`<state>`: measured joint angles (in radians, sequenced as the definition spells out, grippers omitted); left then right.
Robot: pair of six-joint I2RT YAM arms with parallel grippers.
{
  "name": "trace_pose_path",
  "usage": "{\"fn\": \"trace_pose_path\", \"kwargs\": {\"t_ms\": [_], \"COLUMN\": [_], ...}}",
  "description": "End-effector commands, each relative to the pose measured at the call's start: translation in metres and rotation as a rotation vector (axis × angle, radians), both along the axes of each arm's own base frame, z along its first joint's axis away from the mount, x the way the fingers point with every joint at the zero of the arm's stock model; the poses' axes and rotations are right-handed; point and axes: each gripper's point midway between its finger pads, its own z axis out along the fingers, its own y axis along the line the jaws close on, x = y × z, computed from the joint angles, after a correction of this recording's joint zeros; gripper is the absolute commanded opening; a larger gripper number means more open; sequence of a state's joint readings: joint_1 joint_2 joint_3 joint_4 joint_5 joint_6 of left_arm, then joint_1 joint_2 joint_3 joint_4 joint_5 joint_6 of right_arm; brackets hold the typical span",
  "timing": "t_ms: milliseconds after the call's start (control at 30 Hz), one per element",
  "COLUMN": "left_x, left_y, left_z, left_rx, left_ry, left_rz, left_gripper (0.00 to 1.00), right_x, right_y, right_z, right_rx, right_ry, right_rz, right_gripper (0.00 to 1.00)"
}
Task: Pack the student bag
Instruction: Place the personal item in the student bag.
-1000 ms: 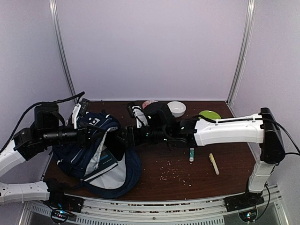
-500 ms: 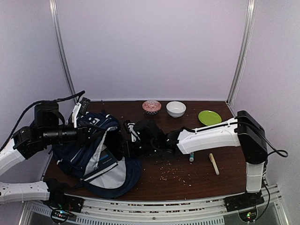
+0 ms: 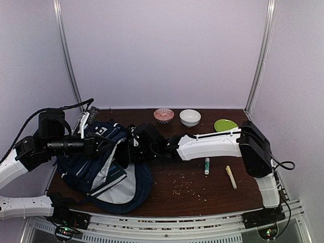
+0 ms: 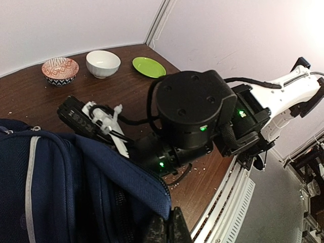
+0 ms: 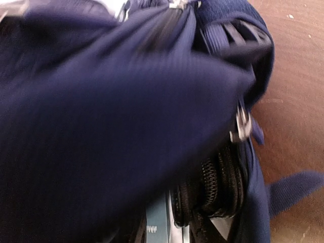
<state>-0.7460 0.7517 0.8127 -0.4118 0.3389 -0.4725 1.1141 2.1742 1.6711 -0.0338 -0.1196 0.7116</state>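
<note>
The student bag (image 3: 109,169), a navy backpack with white patches and grey lining, lies open at the table's left. My left gripper (image 4: 164,230) is shut on the blue edge of its opening and holds that edge up. My right gripper (image 3: 127,153) reaches in from the right, with its black wrist (image 4: 192,109) at the bag's mouth. Its fingertips are hidden by fabric. The blurred right wrist view is filled with navy cloth (image 5: 101,101), a black zipper (image 5: 217,187) and a pale-blue item with lettering (image 5: 159,225) inside.
At the back stand a red patterned bowl (image 3: 163,115), a white bowl (image 3: 190,117) and a green plate (image 3: 226,124). A small tube (image 3: 207,165), a cream stick (image 3: 231,177) and scattered crumbs (image 3: 187,186) lie right of the bag.
My right arm has swung left across the table, and its gripper has gone from beside the bag into the bag's mouth. The left arm still holds the bag's edge in place.
</note>
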Motion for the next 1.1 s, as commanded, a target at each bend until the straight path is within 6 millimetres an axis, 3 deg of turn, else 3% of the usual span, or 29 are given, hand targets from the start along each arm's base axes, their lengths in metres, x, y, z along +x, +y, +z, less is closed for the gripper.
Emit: {"fn": "trace_pose_path", "kwargs": {"t_ms": [0,167,367,500,700,833,933,1067], "left_x": [-0.018,-0.021,-0.023,-0.015,0.012,0.033,0.045,0.057], "left_y": [-0.015,-0.019,-0.019,-0.01,0.025,0.051,0.06,0.059], "left_z": [0.078,0.073,0.071,0.066,0.063,0.062,0.062,0.057], "left_rx": [-0.239,-0.255,-0.259,-0.221,-0.149,-0.089,-0.049,-0.024], "left_ry": [-0.177,-0.158,-0.155,-0.174,-0.246,-0.271,-0.284,-0.279], "left_rz": [-0.134,-0.156,-0.155,-0.088,0.166,0.346,0.421,0.451], "left_gripper": [0.0,0.0,0.0,0.0,0.0,0.0,0.0,0.0], "right_x": [0.02,0.025,0.031,0.027,0.01,-0.009,-0.025,-0.037], "right_y": [0.019,0.042,0.066,0.068,0.027,-0.01,-0.041,-0.087], "right_z": [0.038,0.065,0.065,0.073,0.109,0.123,0.12,0.122], "right_rx": [0.11,0.214,0.294,0.317,0.317,0.259,0.204,0.141], "right_ry": [-0.049,-0.048,0.014,0.024,-0.027,-0.077,-0.107,-0.162], "right_rz": [-0.012,0.003,0.018,0.054,0.077,0.105,0.122,0.09], "right_gripper": [0.29,0.29,0.31,0.4,0.55,0.57,0.58,0.59]}}
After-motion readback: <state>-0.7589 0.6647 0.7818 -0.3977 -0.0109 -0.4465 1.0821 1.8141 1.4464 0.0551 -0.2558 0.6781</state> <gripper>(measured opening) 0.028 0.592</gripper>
